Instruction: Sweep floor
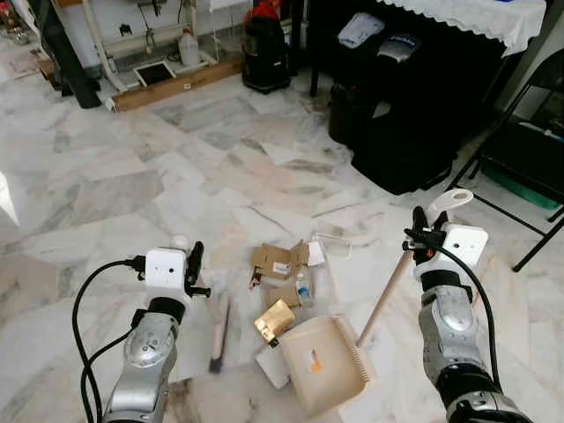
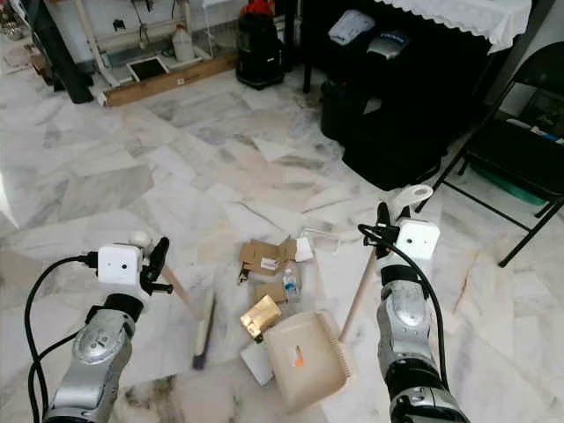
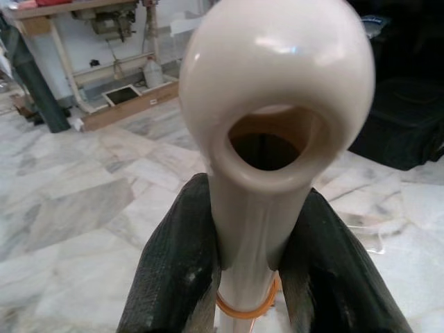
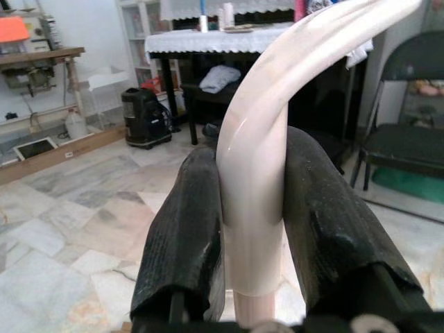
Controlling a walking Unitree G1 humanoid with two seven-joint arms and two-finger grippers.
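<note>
- Now my left pincer [image 1: 196,264] is clenched on the broom handle [image 3: 267,173]; the broom head [image 1: 218,333] rests on the marble floor [image 1: 132,176], just left of the litter.
- My right pincer [image 1: 418,240] grips the dustpan handle [image 1: 384,295]; the dustpan [image 1: 326,361] lies tilted, touching the pile.
- Cardboard scraps [image 1: 275,262], a small bottle [image 1: 304,289] and a gold wrapper [image 1: 274,321] sit between both tools.
- I judge short, low strokes toward the pan's toothed lip work best, pan held steady.

Bright, even daylight with window glare at far left; wrist views' nearest parts are soft-focused.
</note>
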